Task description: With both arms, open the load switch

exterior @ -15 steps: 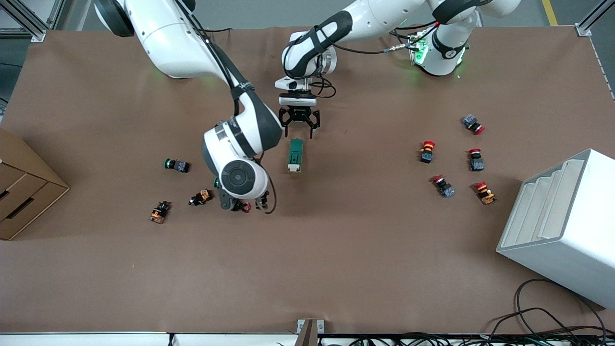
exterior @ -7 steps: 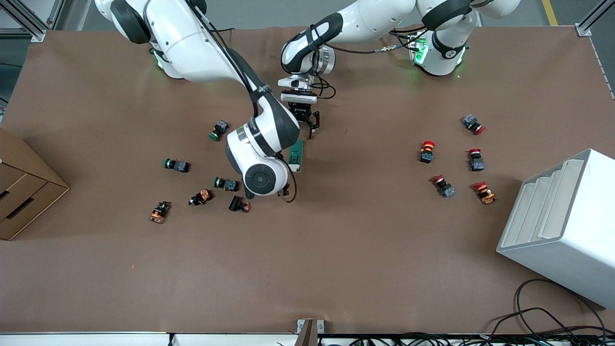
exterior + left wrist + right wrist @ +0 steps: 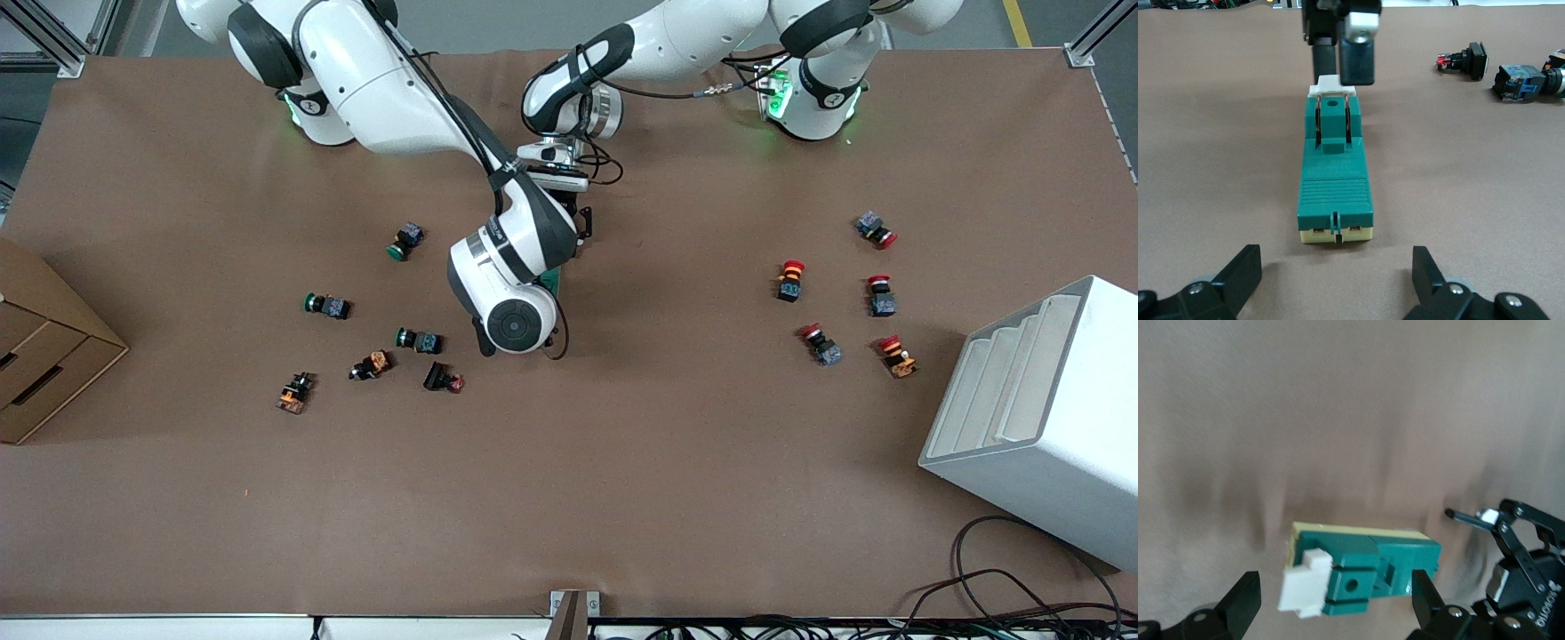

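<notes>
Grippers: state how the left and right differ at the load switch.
Left gripper is at the load switch's cream end; right gripper is at its white-tab end. Left gripper's fingertips lie short of the switch; right gripper's reach alongside it. Both are open, and neither grips the switch.

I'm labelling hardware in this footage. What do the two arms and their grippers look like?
Both arms are glossy white with dark grey joint bands and black cables along them; the right arm ends in a round grey cap, and green lights glow at the left arm's base. The grippers are black with two fingers.
</notes>
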Action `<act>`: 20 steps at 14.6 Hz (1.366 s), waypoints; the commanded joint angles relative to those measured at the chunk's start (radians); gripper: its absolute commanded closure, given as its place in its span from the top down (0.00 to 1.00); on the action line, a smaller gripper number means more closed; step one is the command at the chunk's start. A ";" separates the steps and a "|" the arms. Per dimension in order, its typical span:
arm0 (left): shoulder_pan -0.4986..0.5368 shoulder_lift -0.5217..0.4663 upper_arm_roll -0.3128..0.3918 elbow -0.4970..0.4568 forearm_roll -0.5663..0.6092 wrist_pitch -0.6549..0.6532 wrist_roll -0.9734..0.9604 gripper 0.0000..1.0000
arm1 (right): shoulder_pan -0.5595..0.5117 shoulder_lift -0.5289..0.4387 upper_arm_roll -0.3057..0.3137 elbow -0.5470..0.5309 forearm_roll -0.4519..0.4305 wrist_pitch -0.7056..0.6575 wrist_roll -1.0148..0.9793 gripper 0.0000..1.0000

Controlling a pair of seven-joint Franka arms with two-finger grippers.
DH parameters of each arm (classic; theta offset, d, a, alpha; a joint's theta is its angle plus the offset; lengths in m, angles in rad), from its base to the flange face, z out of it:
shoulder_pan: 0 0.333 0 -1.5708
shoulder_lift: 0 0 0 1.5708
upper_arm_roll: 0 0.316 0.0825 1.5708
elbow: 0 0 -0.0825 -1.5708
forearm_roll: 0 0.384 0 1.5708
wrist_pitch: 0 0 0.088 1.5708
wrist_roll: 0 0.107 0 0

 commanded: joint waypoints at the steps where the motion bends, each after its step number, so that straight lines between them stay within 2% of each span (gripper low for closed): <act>1: -0.003 0.021 0.009 0.001 0.025 -0.004 -0.033 0.99 | 0.009 -0.003 -0.004 -0.013 0.045 -0.014 0.011 1.00; 10: -0.001 0.021 0.009 0.002 0.025 -0.004 -0.033 0.99 | 0.001 -0.015 -0.004 -0.004 0.047 -0.167 0.002 1.00; 20: 0.005 0.018 0.009 0.004 0.025 -0.004 -0.033 0.99 | 0.009 -0.038 0.010 0.007 0.051 -0.234 0.008 1.00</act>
